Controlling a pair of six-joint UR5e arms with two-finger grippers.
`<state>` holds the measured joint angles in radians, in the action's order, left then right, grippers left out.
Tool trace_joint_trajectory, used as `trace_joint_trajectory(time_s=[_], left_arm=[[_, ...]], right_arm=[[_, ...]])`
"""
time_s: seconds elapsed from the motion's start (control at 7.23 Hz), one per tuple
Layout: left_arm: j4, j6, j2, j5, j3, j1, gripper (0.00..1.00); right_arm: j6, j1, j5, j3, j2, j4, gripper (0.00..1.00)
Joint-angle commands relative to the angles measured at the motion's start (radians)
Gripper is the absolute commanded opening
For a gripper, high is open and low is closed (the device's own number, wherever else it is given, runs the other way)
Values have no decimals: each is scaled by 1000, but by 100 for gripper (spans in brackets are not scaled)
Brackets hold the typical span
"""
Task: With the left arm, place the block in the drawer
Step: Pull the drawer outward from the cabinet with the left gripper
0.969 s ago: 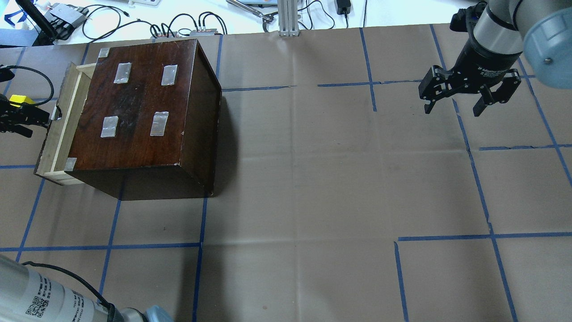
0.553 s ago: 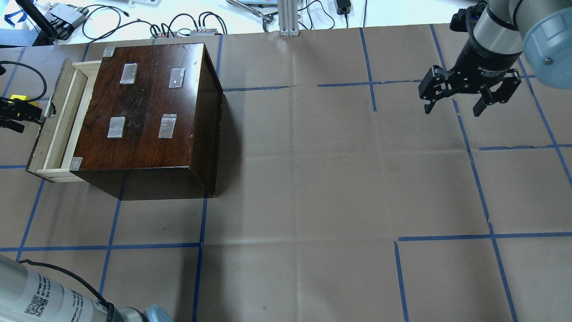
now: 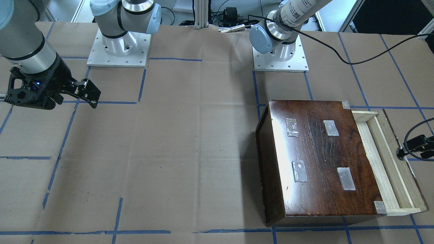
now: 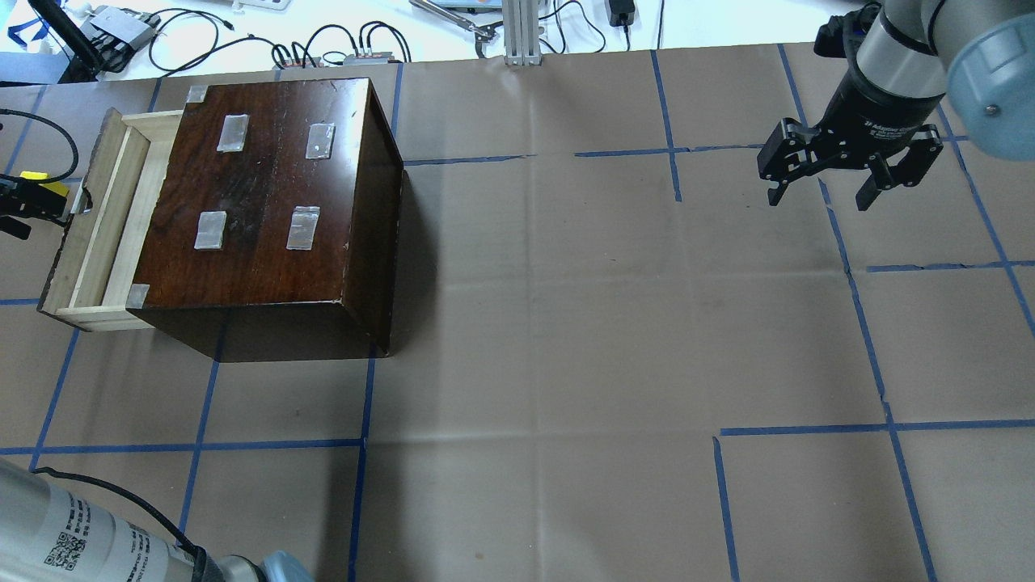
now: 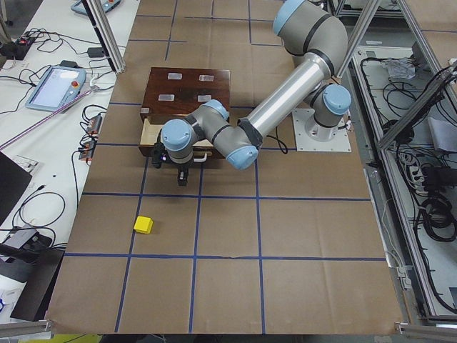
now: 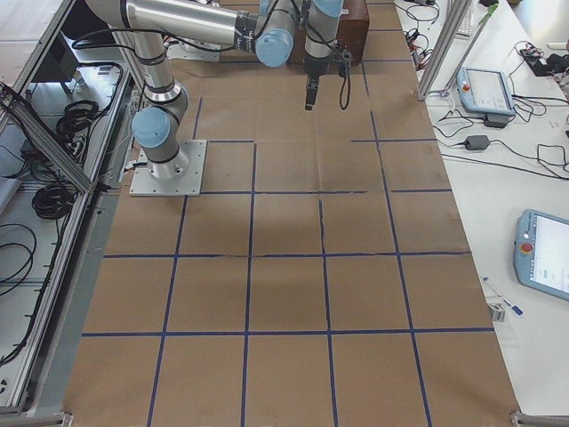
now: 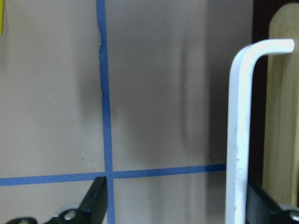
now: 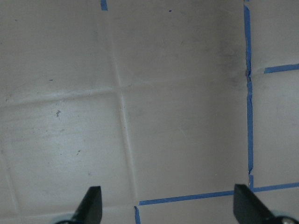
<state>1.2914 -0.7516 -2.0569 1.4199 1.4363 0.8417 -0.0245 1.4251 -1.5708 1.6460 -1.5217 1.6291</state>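
The dark box (image 4: 267, 186) stands at the table's left with its pale wood drawer (image 4: 89, 234) pulled partly out to the left; it also shows in the front-facing view (image 3: 386, 159). My left gripper (image 4: 40, 208) is open at the drawer's front. In the left wrist view the white drawer handle (image 7: 238, 130) stands between the fingers (image 7: 98, 200), close to the right one. The yellow block (image 5: 143, 224) lies on the paper just beyond my left gripper and is partly hidden in the overhead view (image 4: 36, 176). My right gripper (image 4: 821, 190) is open and empty, far right.
Brown paper with blue tape lines covers the table (image 4: 566, 323). Cables and devices (image 4: 340, 44) lie past the far edge. Both arm bases (image 3: 118, 47) stand at the robot's side. The box top carries clear tape patches (image 4: 303, 226).
The box turned and shifted a little, and the drawer slid further out to the left. My left gripper moved left with the handle. The right arm has not moved.
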Motion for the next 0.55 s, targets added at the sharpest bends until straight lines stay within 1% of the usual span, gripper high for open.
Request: trace_joint_trajectory(time_s=[0.0, 0.28, 0.42], left_arm=[[-6, -2, 0, 7, -2, -27, 99], [-7, 0, 4, 13, -11, -44, 99], [5, 1, 4, 13, -46, -44, 99]], right_arm=[[0, 0, 0, 0, 0, 0, 100], [0, 0, 0, 0, 0, 0, 100], [0, 0, 0, 0, 0, 0, 100]])
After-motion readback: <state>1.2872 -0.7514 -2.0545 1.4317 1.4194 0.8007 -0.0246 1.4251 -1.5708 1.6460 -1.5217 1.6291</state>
